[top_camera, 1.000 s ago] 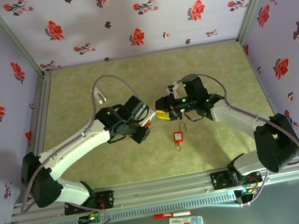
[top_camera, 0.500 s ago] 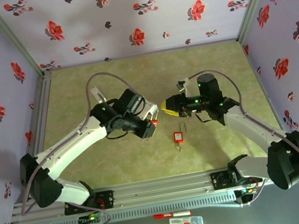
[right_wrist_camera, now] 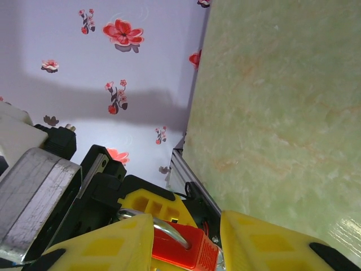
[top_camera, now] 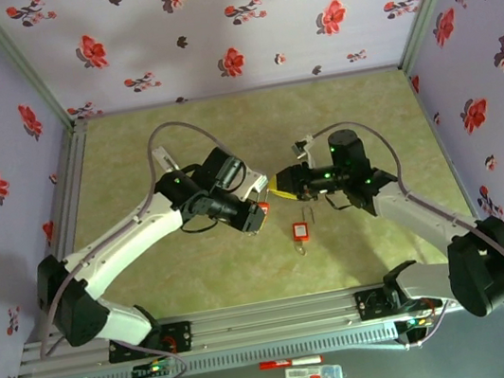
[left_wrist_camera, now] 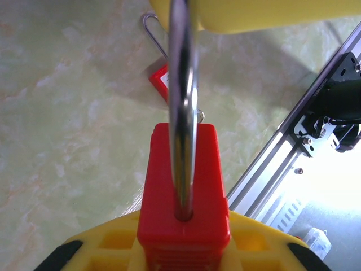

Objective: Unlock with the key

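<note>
Left gripper (top_camera: 255,205) clamps the red padlock (left_wrist_camera: 211,180), right gripper (top_camera: 279,185) straddles its shackle (left_wrist_camera: 181,84) with grip unclear, and a second red padlock lies untouched on the table (top_camera: 132,160): unlocking looks unstarted.

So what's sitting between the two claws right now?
A red padlock: the left claw grips its body, and its steel shackle runs up to the right claw, as the left wrist view shows.
</note>
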Controlling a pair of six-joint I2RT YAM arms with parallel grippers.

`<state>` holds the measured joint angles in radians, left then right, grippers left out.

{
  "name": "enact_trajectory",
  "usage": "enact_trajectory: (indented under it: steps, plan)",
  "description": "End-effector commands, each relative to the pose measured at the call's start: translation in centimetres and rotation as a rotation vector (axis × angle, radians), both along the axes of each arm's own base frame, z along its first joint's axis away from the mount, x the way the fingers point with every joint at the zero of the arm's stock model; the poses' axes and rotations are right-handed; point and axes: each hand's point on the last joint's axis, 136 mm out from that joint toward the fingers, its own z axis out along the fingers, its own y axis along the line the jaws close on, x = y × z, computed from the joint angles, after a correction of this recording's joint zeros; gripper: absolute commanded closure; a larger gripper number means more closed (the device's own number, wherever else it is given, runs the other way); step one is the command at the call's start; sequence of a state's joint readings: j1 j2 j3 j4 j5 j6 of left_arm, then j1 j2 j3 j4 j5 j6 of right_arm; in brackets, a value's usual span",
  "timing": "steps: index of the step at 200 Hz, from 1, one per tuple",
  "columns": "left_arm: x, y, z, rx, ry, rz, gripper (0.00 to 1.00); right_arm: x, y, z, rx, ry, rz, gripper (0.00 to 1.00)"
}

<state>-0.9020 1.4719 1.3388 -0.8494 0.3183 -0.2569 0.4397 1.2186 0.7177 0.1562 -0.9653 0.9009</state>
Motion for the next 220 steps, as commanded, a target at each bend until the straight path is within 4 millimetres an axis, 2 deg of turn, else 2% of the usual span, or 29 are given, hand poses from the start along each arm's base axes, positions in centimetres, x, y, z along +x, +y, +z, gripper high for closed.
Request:
enact_trajectory:
  steps: [1, 58, 118, 138, 179, 220]
  plan:
    - [0.2, -1.4, 1.7, -0.066, 0.006, -0.021, 1.00, -0.7, 0.7, 0.0, 0.025, -0.018, 0.043, 0.64]
    - [0.2, -2.2, 1.9, -0.080, 0.026, -0.036, 1.00, -0.7, 1.2, -0.9, 0.020, -0.013, 0.064, 0.65]
    - [0.2, -2.6, 2.1, -0.102, 0.057, -0.042, 1.00, -1.6, 1.6, 0.4, 0.080, -0.054, 0.111, 0.65]
    - [0.2, -2.7, 2.2, -0.111, 0.062, -0.044, 1.00, -1.7, 1.7, 0.0, 0.072, -0.053, 0.110, 0.66]
    - [-0.3, -2.7, 1.5, -0.103, 0.093, -0.052, 1.00, -1.0, 1.6, -0.2, 0.062, -0.058, 0.083, 0.76]
    - [-1.4, -1.9, -0.3, -0.071, 0.143, -0.059, 1.00, 0.7, 0.8, 0.6, 0.072, -0.062, 0.026, 0.94]
